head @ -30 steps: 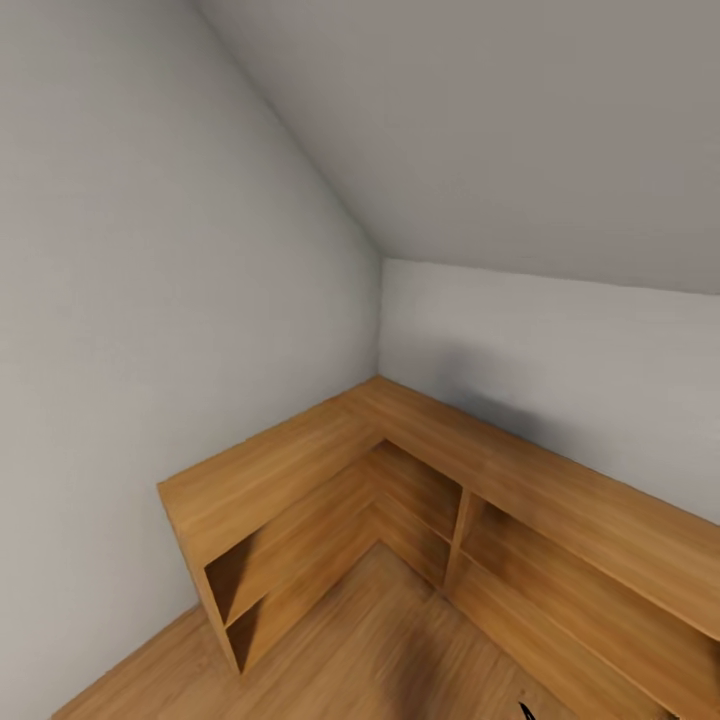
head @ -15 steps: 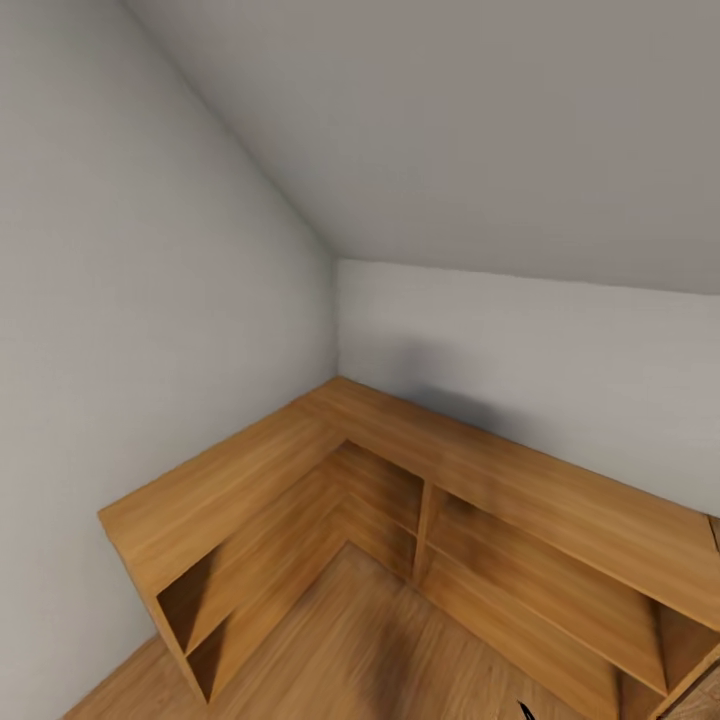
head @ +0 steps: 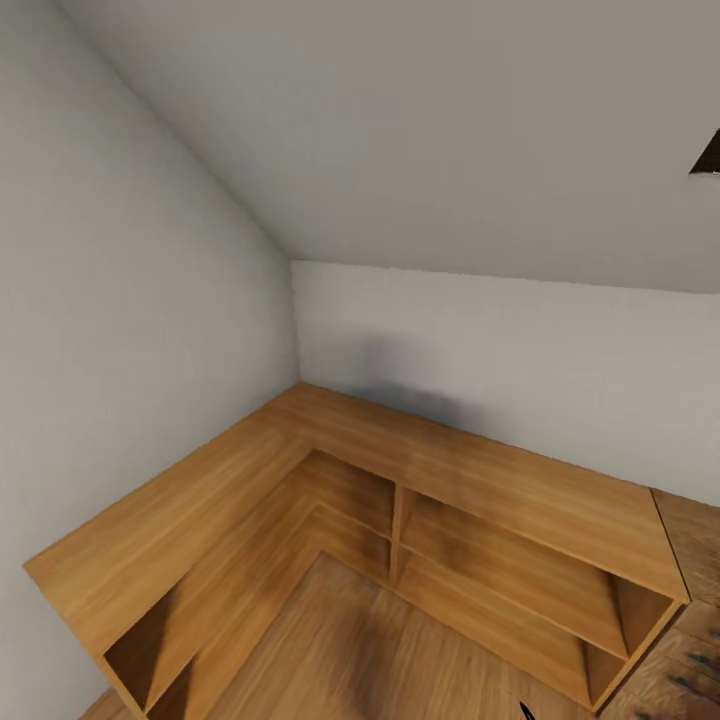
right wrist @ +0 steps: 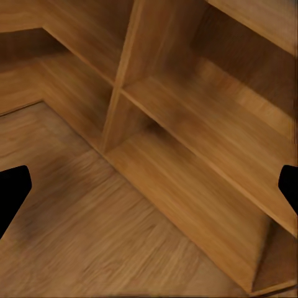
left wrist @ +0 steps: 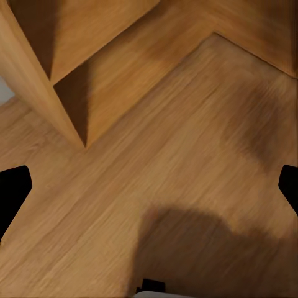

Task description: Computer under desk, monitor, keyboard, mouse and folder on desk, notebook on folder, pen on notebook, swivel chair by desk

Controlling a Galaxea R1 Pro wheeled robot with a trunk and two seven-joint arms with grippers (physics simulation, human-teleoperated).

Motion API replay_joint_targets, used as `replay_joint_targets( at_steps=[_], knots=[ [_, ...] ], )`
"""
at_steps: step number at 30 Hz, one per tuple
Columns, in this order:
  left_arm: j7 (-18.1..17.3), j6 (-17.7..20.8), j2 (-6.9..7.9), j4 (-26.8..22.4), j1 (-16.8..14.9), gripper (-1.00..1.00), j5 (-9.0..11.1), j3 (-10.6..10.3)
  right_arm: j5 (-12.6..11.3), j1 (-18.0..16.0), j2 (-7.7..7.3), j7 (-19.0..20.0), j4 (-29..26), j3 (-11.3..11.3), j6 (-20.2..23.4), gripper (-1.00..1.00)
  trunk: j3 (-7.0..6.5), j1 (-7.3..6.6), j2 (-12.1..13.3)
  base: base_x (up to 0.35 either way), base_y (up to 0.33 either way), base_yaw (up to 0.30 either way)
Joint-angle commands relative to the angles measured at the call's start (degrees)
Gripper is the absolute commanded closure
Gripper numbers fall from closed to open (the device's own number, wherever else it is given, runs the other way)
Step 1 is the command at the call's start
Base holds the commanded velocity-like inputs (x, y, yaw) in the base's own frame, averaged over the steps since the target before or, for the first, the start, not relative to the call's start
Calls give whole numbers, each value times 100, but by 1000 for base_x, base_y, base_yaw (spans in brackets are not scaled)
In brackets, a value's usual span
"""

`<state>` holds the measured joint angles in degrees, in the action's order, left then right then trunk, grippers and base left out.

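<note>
A low L-shaped wooden open shelving unit is set into the corner where two pale grey walls meet beneath a sloped ceiling. A light wood floor is seen, crossed by soft shadows.

Black fingers, flat, angular tips

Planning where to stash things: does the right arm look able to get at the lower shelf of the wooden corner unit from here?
Probably yes. The right gripper is open and faces the lower shelf of the wooden shelving, with bare floor between them and nothing seen blocking the way.
</note>
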<state>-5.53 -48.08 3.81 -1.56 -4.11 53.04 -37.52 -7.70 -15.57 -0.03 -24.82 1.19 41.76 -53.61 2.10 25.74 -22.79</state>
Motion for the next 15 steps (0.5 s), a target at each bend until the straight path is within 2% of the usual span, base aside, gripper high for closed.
replay_joint_targets(
  at_steps=[1,8,15],
  knots=[
    [-60,-6,3,-2,-2,-100,62,-3,-54,-8,3,3,13,51,-27,-100,13,4,-13,38,201,-291],
    [-60,-9,0,-2,-2,-100,62,-12,-49,-8,3,3,13,51,-27,-100,13,4,-13,12,100,-291],
    [-54,-9,4,-2,-2,-100,65,4,-50,-8,3,3,13,51,-27,-100,13,4,-13,2,264,-291]
  ],
)
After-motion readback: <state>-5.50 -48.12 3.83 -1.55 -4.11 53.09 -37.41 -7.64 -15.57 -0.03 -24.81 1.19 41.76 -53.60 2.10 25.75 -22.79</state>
